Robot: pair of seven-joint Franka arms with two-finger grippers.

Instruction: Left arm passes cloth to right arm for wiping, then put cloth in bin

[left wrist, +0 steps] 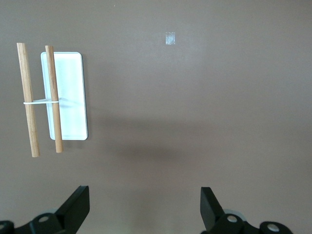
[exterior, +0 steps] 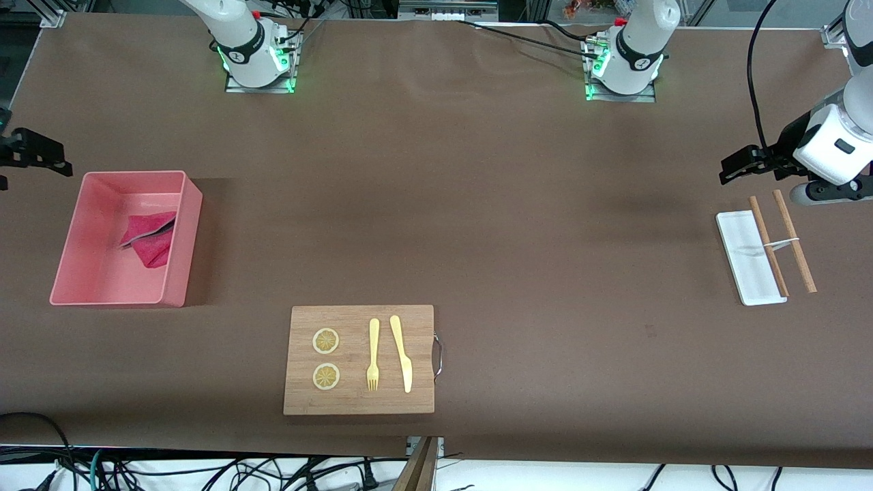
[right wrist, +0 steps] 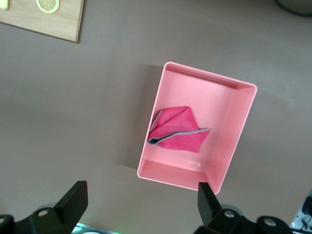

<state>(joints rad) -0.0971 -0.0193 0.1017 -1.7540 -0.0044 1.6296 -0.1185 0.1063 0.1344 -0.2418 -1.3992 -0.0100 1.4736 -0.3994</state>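
The crimson-pink cloth, with a dark grey edge folded over, lies crumpled inside the pale pink bin at the right arm's end of the table. It also shows in the right wrist view, inside the bin. My right gripper is open and empty, up in the air beside the bin; in the right wrist view its jaws stand wide apart. My left gripper is open and empty over the table at the left arm's end, as the left wrist view shows.
A wooden cutting board with two lemon slices, a yellow fork and a yellow knife lies near the front camera. A flat white tray and two banded wooden sticks lie under the left gripper's end.
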